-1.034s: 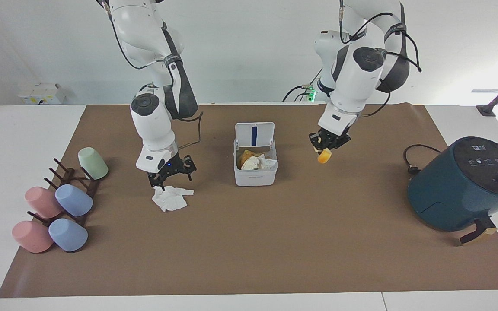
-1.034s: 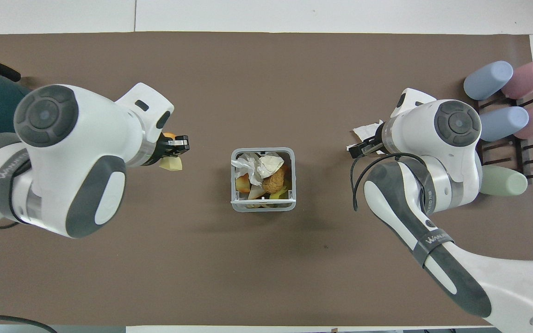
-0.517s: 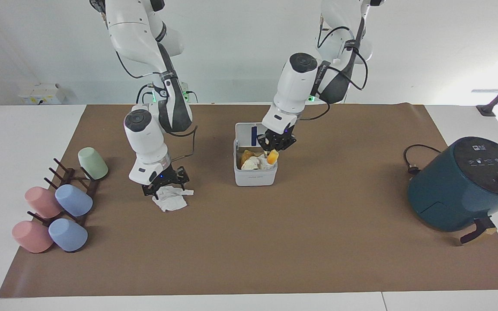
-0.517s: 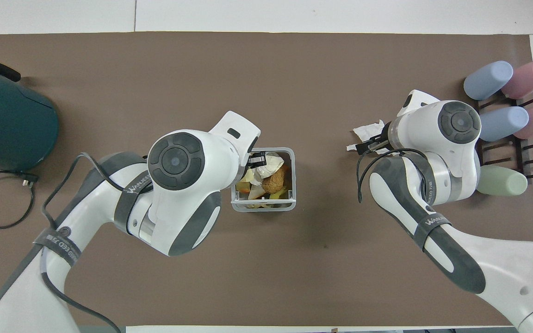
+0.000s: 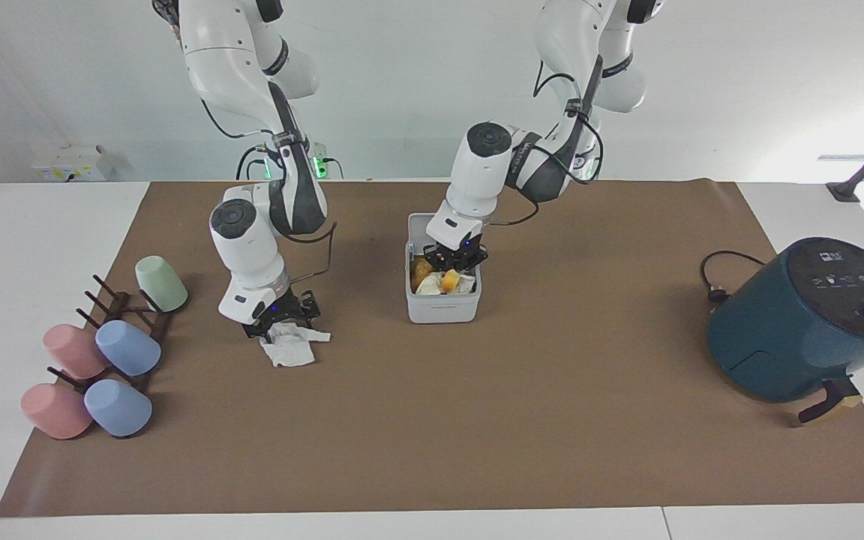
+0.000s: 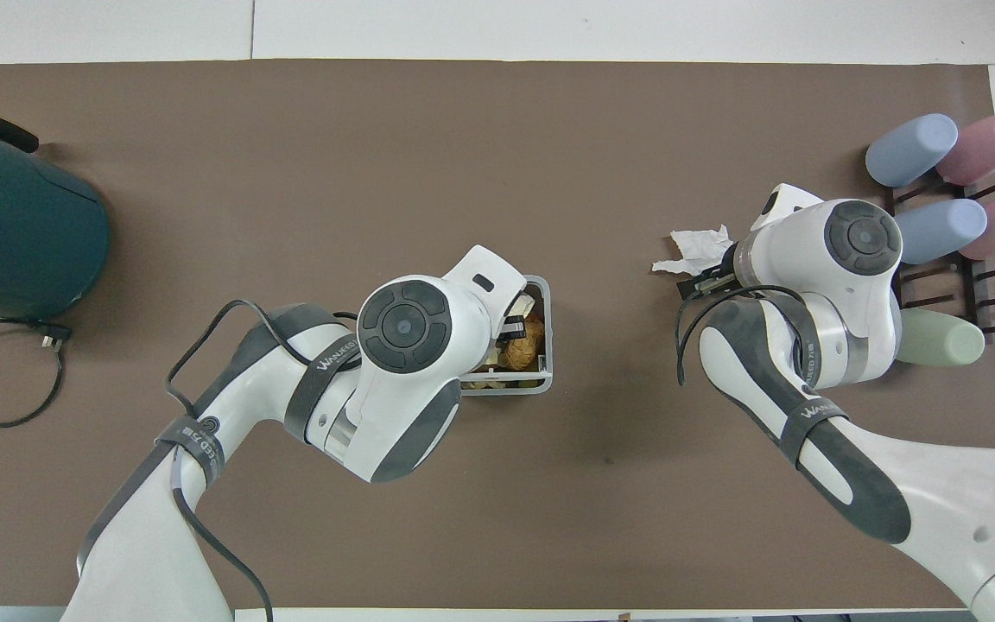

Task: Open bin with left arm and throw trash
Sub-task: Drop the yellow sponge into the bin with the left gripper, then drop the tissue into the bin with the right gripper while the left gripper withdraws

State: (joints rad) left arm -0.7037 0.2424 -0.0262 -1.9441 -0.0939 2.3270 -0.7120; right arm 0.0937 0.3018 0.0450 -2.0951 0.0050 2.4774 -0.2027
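The pale grey-white bin [image 5: 443, 307] stands open mid-table, its white lid [image 5: 418, 225] upright, with crumpled paper and scraps inside. My left gripper [image 5: 453, 268] reaches down into the bin, shut on the yellow-orange block [image 5: 449, 280], which sits low among the trash. In the overhead view the left arm covers most of the bin [image 6: 546, 345]. The wrinkly white tissue [image 5: 291, 346] lies on the brown mat toward the right arm's end. My right gripper [image 5: 282, 321] is open, down on the tissue's nearer edge, and it also shows in the overhead view [image 6: 705, 278] beside the tissue [image 6: 700, 249].
A dark teal air fryer [image 5: 807, 322] with its cord [image 5: 717, 279] stands at the left arm's end. A rack of pastel cups [image 5: 102, 352] stands at the right arm's end, close to the right arm.
My left gripper carried the yellow-orange block from beside the bin to over it, then lowered into it. My right gripper sank onto the tissue, nudging it slightly.
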